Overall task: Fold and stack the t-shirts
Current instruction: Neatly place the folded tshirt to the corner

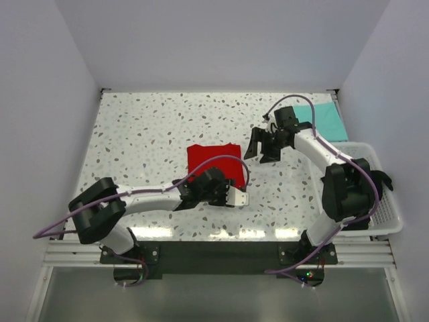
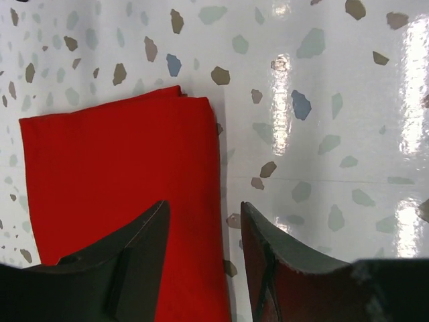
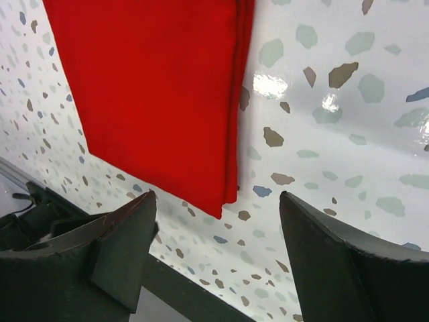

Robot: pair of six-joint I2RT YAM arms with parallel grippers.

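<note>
The red t-shirt (image 1: 211, 159) lies folded into a flat rectangle at the middle of the table. It also shows in the left wrist view (image 2: 114, 174) and the right wrist view (image 3: 154, 87). My left gripper (image 1: 220, 182) is open low over the shirt's near right part, and its jaws (image 2: 204, 202) straddle the shirt's near edge. My right gripper (image 1: 261, 155) is open and empty above the table just right of the shirt (image 3: 218, 194). The mint-teal t-shirt (image 1: 324, 118) lies flat at the back right corner. A black cloth (image 1: 383, 178) shows in the basket, mostly hidden by my right arm.
A white lattice basket (image 1: 382, 218) stands at the table's right edge beside the right arm's base. The speckled table (image 1: 141, 134) is walled on the left, back and right. A metal rail (image 3: 194, 295) runs along the near edge.
</note>
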